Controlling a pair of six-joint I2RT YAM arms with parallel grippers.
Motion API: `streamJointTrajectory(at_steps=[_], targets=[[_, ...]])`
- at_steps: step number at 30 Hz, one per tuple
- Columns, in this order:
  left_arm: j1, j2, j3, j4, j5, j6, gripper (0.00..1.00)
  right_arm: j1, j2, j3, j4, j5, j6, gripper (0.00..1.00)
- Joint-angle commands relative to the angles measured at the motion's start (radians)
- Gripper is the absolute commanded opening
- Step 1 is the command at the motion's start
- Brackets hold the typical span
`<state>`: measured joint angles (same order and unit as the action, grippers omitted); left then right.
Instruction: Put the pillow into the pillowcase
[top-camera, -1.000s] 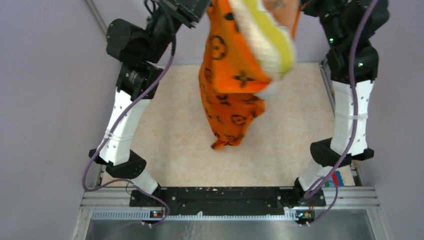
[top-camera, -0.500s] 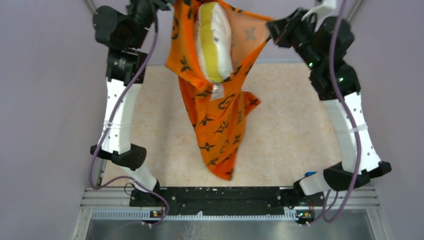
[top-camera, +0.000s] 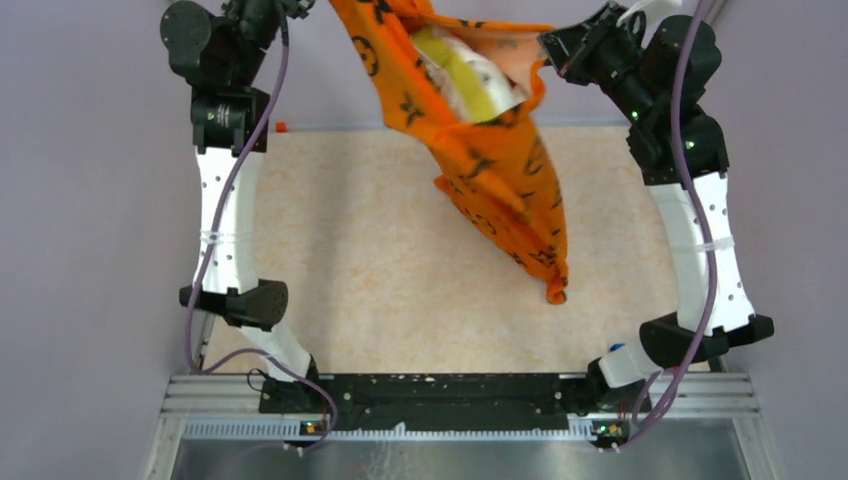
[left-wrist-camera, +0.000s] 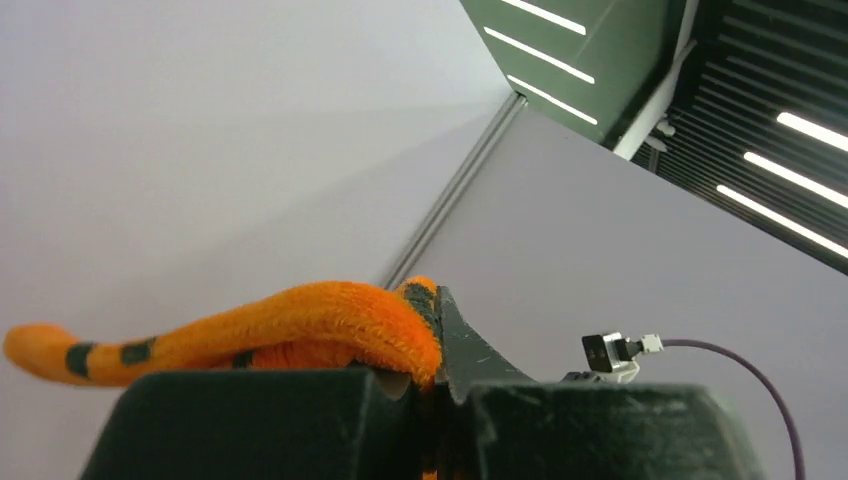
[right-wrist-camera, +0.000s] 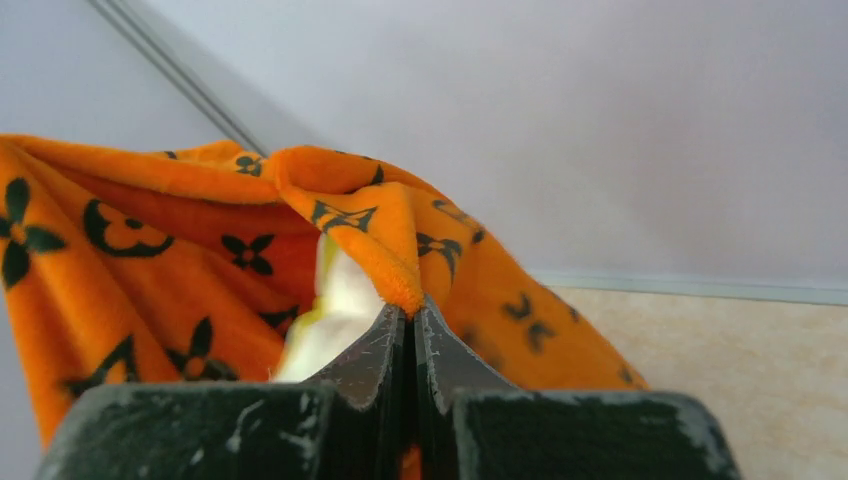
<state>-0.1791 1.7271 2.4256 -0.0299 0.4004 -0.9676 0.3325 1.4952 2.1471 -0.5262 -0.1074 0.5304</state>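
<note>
Beige speckled tabletop (top-camera: 360, 270) below, floppy bright orange monogram-printed fabric pillowcase (top-camera: 500, 170) hanging from 12 o'clock, tail toward 4 o'clock, quilted white yellow-trimmed pillow (top-camera: 470, 80) poking from its mouth, left gripper (left-wrist-camera: 437, 335) and right gripper (right-wrist-camera: 410, 320) each clamped tight on the rim

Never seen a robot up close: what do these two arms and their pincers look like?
Both the left arm and the right arm have white tube sections dotted with small holes, joined by chunky black joints. A purple cable runs along each, tied on with white straps. Tiny green lights glow on the right one. The left gripper and right gripper have dark, scuffed fingers.
</note>
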Motion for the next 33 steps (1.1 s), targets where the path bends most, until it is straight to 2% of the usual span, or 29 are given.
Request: streamJointTrajectory(at_steps=[1,4,6,9,13,15,16,18,19,22,25,27,29,31,33], targets=[[-0.073,0.042,0.067,0.114,0.116,-0.124,0.00,-0.112,-0.004,0.147,0.041,-0.015,0.011,0.00],[-0.247,0.059,0.055,0.050,0.093,0.032,0.00,-0.259,0.074,0.288,0.032,-0.121,0.128,0.00],[-0.320,0.078,0.059,0.045,0.093,0.048,0.00,-0.319,0.113,0.350,0.030,-0.150,0.178,0.00],[-0.431,0.114,0.083,0.035,0.078,0.099,0.00,-0.445,0.111,0.326,0.096,-0.227,0.278,0.00],[-0.454,0.116,0.088,0.003,0.075,0.111,0.00,-0.486,0.080,0.331,0.129,-0.236,0.301,0.00],[-0.425,0.074,0.070,-0.044,0.037,0.148,0.00,-0.485,0.063,0.337,0.156,-0.258,0.322,0.00],[-0.393,0.035,0.013,-0.051,0.024,0.146,0.00,-0.477,0.058,0.332,0.175,-0.274,0.334,0.00],[-0.293,-0.063,-0.163,-0.028,0.019,0.080,0.00,-0.406,0.051,0.325,0.181,-0.268,0.312,0.00],[-0.239,-0.121,-0.262,-0.011,0.018,0.039,0.00,-0.329,0.051,0.320,0.164,-0.239,0.272,0.00],[-0.091,-0.260,-0.502,-0.067,-0.017,-0.001,0.00,-0.024,0.062,0.247,0.124,-0.109,0.113,0.00],[0.047,-0.373,-0.747,-0.129,-0.011,-0.019,0.00,0.273,0.093,0.089,0.163,0.023,0.008,0.00],[0.140,-0.451,-0.923,-0.144,0.004,-0.015,0.00,0.401,0.140,0.006,0.205,0.085,-0.024,0.00],[0.221,-0.508,-1.069,-0.187,0.000,0.017,0.00,0.463,0.193,-0.061,0.244,0.095,-0.009,0.00],[0.248,-0.526,-1.198,-0.201,0.011,0.062,0.00,0.477,0.251,-0.126,0.311,0.043,0.043,0.00],[0.256,-0.523,-1.298,-0.218,0.008,0.112,0.00,0.479,0.320,-0.126,0.313,0.024,0.061,0.00]])
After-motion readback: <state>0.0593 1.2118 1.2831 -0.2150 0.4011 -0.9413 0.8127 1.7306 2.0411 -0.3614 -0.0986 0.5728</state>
